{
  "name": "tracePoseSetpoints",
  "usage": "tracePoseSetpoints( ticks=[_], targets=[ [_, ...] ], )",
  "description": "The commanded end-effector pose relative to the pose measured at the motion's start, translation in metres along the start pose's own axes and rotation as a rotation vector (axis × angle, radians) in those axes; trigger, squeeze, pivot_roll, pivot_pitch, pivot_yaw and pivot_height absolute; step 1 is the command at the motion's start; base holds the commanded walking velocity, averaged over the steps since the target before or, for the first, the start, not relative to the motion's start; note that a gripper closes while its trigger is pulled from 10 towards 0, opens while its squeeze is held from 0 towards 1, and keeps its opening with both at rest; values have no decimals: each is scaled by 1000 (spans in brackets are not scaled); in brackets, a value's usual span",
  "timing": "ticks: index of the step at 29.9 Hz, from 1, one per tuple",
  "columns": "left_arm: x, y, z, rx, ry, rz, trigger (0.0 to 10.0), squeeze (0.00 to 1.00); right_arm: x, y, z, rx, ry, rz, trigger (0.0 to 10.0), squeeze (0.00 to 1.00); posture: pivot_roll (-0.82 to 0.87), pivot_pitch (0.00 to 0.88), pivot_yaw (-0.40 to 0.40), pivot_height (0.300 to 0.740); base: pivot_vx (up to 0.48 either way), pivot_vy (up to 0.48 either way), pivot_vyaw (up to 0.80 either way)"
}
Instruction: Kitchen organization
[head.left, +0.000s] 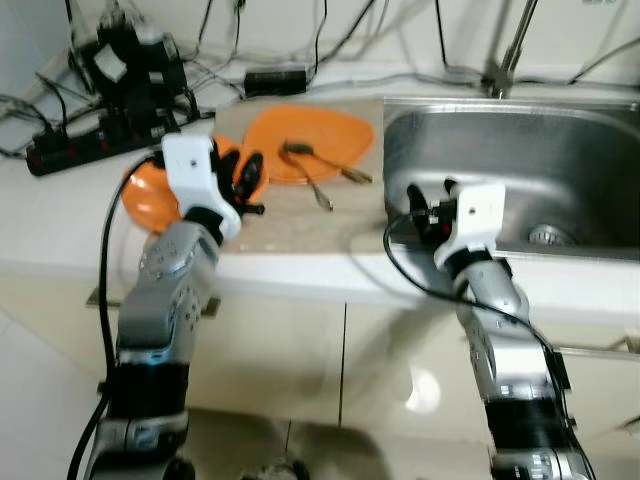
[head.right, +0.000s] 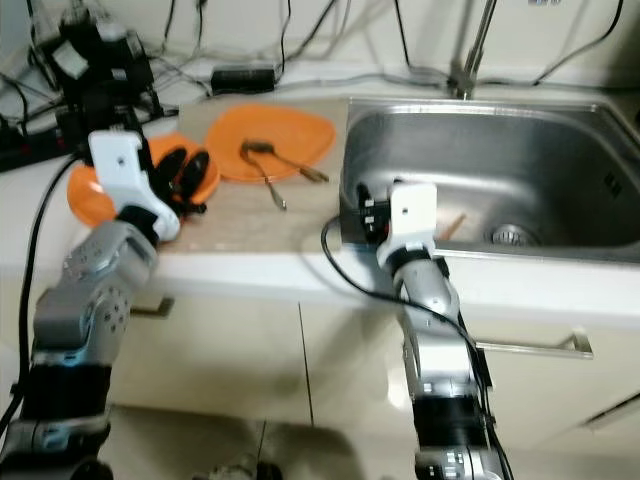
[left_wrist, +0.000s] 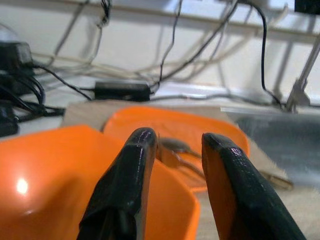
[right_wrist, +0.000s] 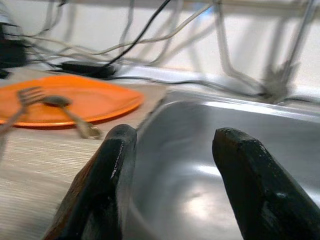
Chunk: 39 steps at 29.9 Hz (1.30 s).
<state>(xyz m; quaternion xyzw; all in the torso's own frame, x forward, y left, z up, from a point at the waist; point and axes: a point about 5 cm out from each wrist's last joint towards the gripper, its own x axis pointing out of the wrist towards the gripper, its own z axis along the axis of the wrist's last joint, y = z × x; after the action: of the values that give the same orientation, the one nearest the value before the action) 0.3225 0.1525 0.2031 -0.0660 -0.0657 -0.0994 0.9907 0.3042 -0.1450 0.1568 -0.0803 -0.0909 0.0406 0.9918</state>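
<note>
Straddling the orange bowl (left_wrist: 60, 190) rim, left claw (left_wrist: 172, 165) gapes; right claw (right_wrist: 172, 165) released over sink (right_wrist: 210, 150).

both eye views look down from the head onto the counter (head.left: 300, 240); each wrist view looks low and close along its fingers, sharing the orange plate (right_wrist: 75, 102).

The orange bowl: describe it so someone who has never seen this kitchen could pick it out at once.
Start at the steel sink and move along the counter toward the robot's left, past the flat orange plate carrying a fork and spoon. The orange bowl sits beyond it, near the black power strip, with the left gripper at its rim. Unlike the plate, it is deep and holds no cutlery.
</note>
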Motion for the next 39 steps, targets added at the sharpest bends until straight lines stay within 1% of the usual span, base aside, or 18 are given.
tracePoseSetpoints(
  ticks=[1,5,9,12,15,17,18,22,23,26,28,29,30,31,32,34,35,39],
  targets=[
    [-2,1,7,15,-22,29,10000,0,0,-2,10,-34,-38,-37,10000,0,-40,0,106,740,0,0,0],
    [-2,-5,22,36,-71,54,10000,0,-5,-3,18,-68,-70,-96,10000,0,-46,0,110,740,0,0,0],
    [1,-2,32,57,-98,79,10000,0,-6,-1,20,-78,-71,-109,10000,0,-44,0,111,740,0,0,0],
    [2,3,30,83,-78,88,10000,0,-6,2,19,-76,-65,-110,10000,0,-41,0,110,740,0,0,0],
    [2,8,24,117,-31,95,10000,0,-7,4,18,-75,-57,-105,10000,0,-38,0,111,740,0,0,0],
    [2,8,24,117,-31,95,10000,0,-7,4,18,-75,-57,-105,10000,0,-38,0,111,740,0,0,0],
    [3,13,21,126,0,97,10000,0,-7,7,17,-75,-55,-101,10000,0,-32,0,110,740,0,0,0],
    [4,18,18,118,28,94,10000,0,-7,10,16,-64,-49,-95,10000,0,-30,0,112,740,0,0,0],
    [3,18,15,105,38,86,10000,1000,-7,11,16,-60,-47,-94,10000,0,-27,0,111,740,0,0,0],
    [-1,18,7,103,68,89,10000,1000,-7,13,14,-25,-31,-91,10000,0,-28,0,112,740,0,0,0],
    [-1,18,5,100,74,89,10000,1000,-7,13,14,-17,-26,-91,10000,0,-28,0,112,740,0,0,0],
    [-10,22,-11,94,127,94,10000,1000,-8,15,8,0,7,-82,10000,0,-32,0,113,740,0,0,0],
    [-16,23,-20,90,159,97,10000,1000,-9,16,5,11,26,-75,10000,0,-32,0,112,740,0,0,0],
    [-16,23,-20,90,159,97,10000,1000,-9,16,5,11,26,-75,10000,0,-32,0,112,740,0,0,0],
    [-21,23,-26,88,182,94,10000,1000,-11,16,2,14,39,-70,10000,0,-33,0,110,740,0,0,0],
    [-23,23,-29,90,192,93,10000,1000,-12,17,1,7,42,-64,10000,0,-31,0,110,740,0,0,0],
    [-21,22,-26,86,181,95,10000,0,-12,17,1,5,41,-62,10000,0,-31,0,107,740,0,0,0],
    [-15,22,-18,80,149,93,10000,0,-11,19,3,3,33,-52,10000,0,-31,0,106,740,0,0,0]
  ],
)
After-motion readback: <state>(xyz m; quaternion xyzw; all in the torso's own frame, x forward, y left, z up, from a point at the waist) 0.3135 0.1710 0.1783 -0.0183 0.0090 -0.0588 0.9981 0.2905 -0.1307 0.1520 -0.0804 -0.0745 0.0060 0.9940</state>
